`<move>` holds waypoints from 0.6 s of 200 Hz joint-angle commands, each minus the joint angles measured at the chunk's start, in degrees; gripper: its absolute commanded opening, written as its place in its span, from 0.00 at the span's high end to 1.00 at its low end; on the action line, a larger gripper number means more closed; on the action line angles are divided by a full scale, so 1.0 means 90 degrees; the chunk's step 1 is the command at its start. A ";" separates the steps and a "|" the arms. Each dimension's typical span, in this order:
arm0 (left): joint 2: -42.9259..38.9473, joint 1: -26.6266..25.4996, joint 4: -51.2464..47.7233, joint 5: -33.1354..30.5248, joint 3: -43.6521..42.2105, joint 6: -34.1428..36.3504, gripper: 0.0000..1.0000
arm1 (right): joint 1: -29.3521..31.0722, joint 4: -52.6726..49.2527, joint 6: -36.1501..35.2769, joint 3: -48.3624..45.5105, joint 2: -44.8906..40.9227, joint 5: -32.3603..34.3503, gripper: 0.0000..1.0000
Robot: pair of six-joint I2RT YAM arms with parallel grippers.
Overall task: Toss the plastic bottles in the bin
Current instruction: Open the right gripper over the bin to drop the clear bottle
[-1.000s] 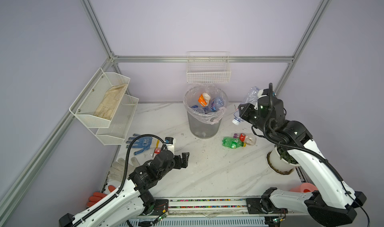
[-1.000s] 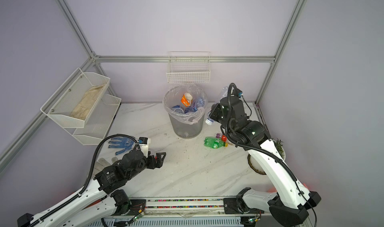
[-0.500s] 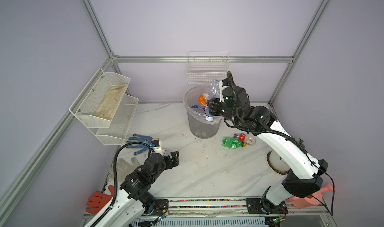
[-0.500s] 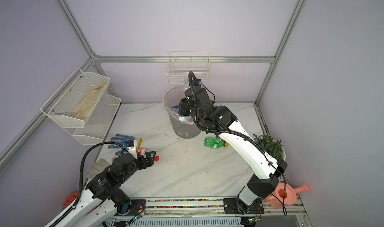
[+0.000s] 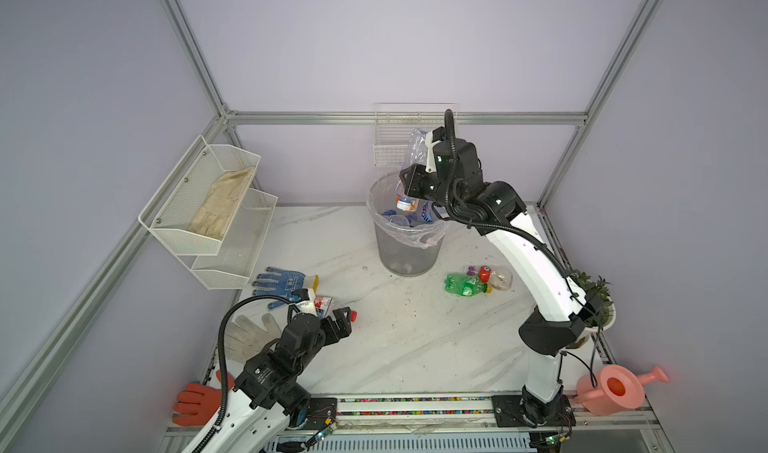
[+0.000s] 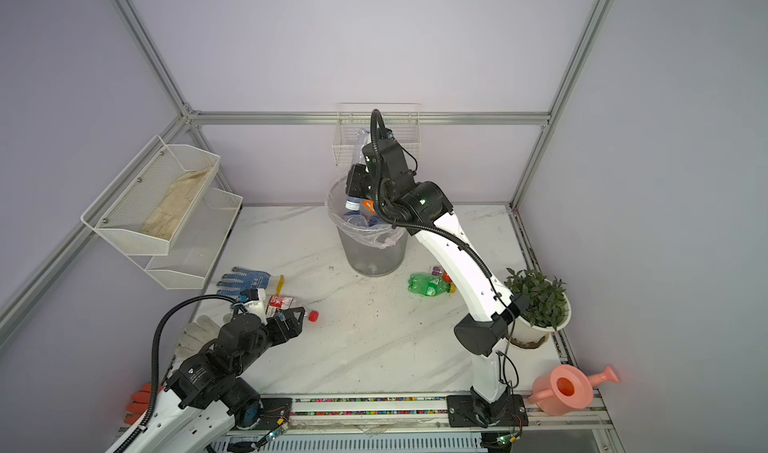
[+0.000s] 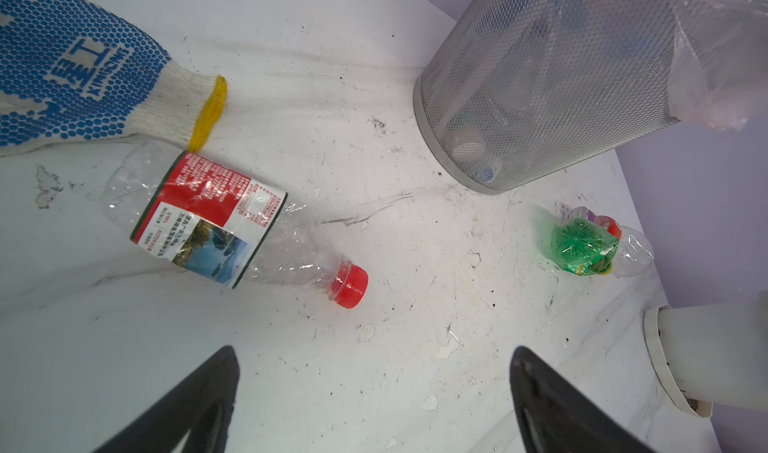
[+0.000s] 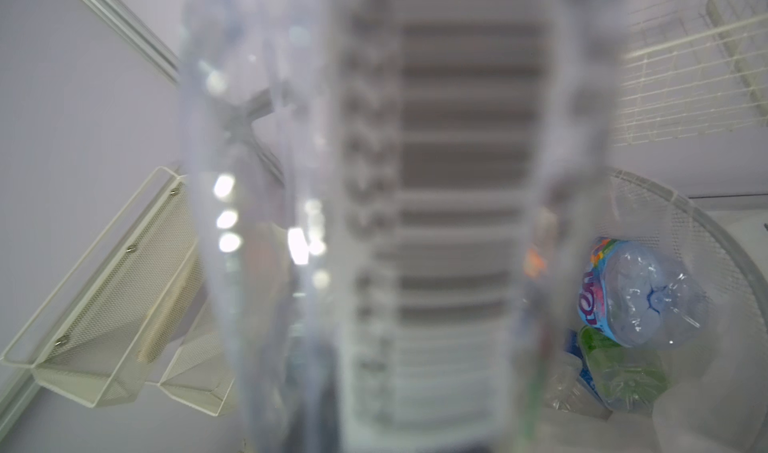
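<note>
right arm at the bin, drop in hand

- right claw (image 5: pixel 409 181) hangs over the mouth of the bin (image 5: pixel 409 255), at the back of the counter (image 5: pixel 415 347).
- a clear bottle (image 5: pixel 415 147) sits in it, standing nearly upright, cap end pointing down into the liner. in the right wrist view the bottle fills the picture and hides the fingers. can't tell whether the claw is pinching it or letting go.
- dumped bottles (image 5: pixel 401 218) already lie inside the bin, heaped close under the rim.
- left claw (image 7: pixel 374 355) is spread wide and empty, low over the counter, just short of a red-capped bottle (image 7: pixel 216 218) lying on its side. that bottle's base touches the cuff of a blue-dotted glove (image 7: pixel 75 68).
- a green bottle (image 5: pixel 463 284) and a pale bottle (image 5: pixel 498 278) lie pressed together on the counter, near the bin's right side.

reading: the step is the release of the clear bottle. next move, i'd say, needs the right claw to part fully with the bottle above the opening, so it falls inside and doesn't catch on the rim. after that, three bottles remain on the counter. the left claw looks set for the red-capped one, and should keep clear of the glove.
</note>
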 commanded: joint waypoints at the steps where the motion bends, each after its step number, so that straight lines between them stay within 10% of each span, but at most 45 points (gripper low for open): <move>1: -0.0068 0.0040 -0.0142 -0.0164 -0.0025 -0.0156 0.00 | -0.0513 -0.0682 0.0094 0.0196 0.0752 -0.0788 0.23; 11: -0.0073 0.0038 -0.0206 -0.0171 0.0005 -0.0156 0.00 | -0.0519 -0.1072 0.0025 0.0498 0.0931 -0.0584 0.03; 120: 0.0491 0.0403 0.0254 -0.0135 -0.0017 -0.0186 0.00 | -0.0434 0.0345 -0.0166 -0.2596 -0.2002 -0.0533 0.03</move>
